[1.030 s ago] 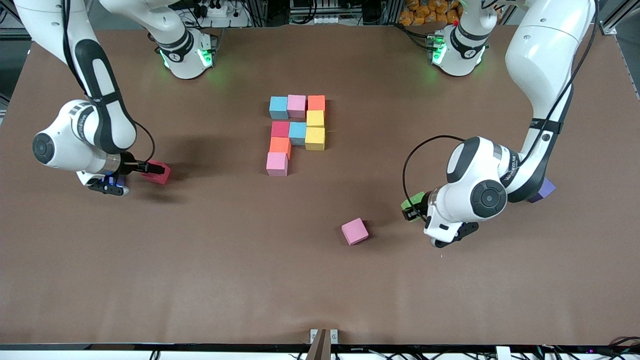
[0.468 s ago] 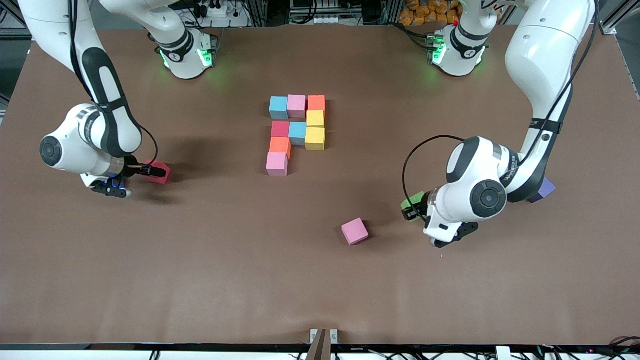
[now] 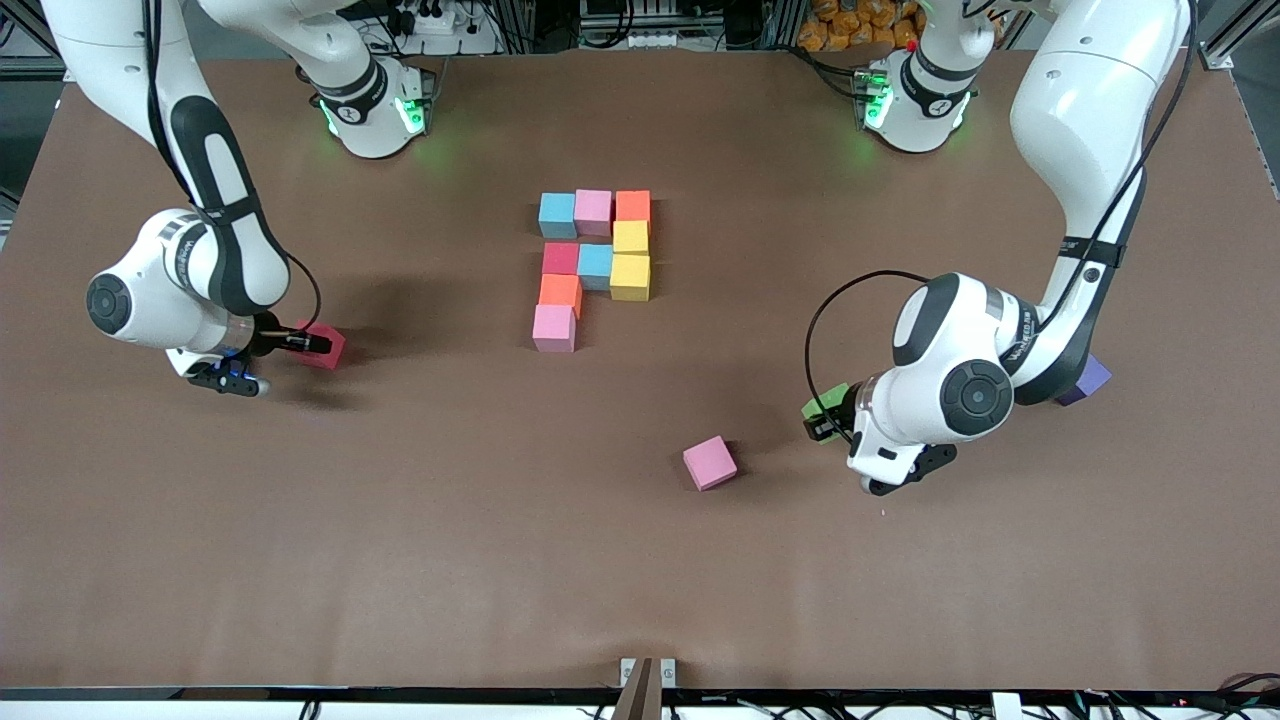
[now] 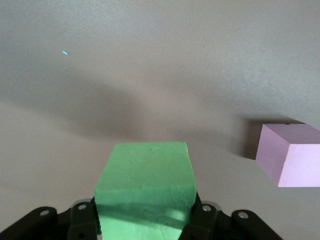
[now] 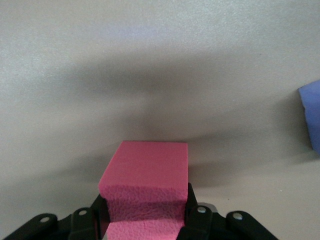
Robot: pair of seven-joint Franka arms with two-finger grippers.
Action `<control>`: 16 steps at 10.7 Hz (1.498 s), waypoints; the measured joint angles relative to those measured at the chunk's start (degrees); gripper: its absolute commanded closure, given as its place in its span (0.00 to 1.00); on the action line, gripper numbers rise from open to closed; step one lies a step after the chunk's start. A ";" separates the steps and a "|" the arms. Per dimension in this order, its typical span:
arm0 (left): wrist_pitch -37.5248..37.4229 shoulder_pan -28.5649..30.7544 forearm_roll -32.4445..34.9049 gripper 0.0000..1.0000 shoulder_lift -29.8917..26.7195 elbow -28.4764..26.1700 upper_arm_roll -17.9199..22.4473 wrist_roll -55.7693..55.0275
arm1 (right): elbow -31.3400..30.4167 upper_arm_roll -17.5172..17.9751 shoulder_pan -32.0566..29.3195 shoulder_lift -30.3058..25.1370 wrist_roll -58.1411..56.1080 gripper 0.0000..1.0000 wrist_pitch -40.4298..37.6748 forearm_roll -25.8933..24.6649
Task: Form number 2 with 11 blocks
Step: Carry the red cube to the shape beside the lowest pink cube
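- Front view: the right gripper (image 3: 305, 343) clasps a red block (image 3: 324, 345) at the right arm's end of the table (image 3: 400, 520); its fingers hide most of the cube.
- Left gripper (image 3: 826, 415) grasps a green block (image 3: 822, 403), largely hidden by the wrist.
- A purple cube (image 3: 1087, 379) peeks from under the left arm.
- Nine blocks of the unfinished number 2 (image 3: 594, 262) sit mid-table.
- A loose pink block (image 3: 710, 462) lies nearer the camera.
- Right wrist view: a blue-violet cube (image 5: 311, 119) is cut off at the frame edge.

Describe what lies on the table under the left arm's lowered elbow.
A purple cube shows one corner there. The left arm covers the rest of it, and anything else beneath cannot be seen.
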 measured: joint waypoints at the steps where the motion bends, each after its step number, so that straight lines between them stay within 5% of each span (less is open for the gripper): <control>1: 0.00 0.00 0.00 1.00 0.00 0.00 0.00 0.00 | 0.22 0.03 0.68 -0.13 -0.05 0.70 -0.47 0.01; 7: 0.00 -0.01 0.00 1.00 0.00 0.00 0.15 0.00 | 9.29 0.83 9.94 -4.20 -0.53 0.70 -11.23 0.03; 12: -0.04 0.06 0.69 1.00 0.26 -0.06 2.85 0.00 | 17.35 9.07 15.05 -4.32 -1.70 0.72 -12.02 0.02; 16: 0.24 0.58 2.30 1.00 1.59 -0.04 4.64 0.18 | 24.34 10.42 24.10 -1.50 -2.01 0.76 -12.01 -0.01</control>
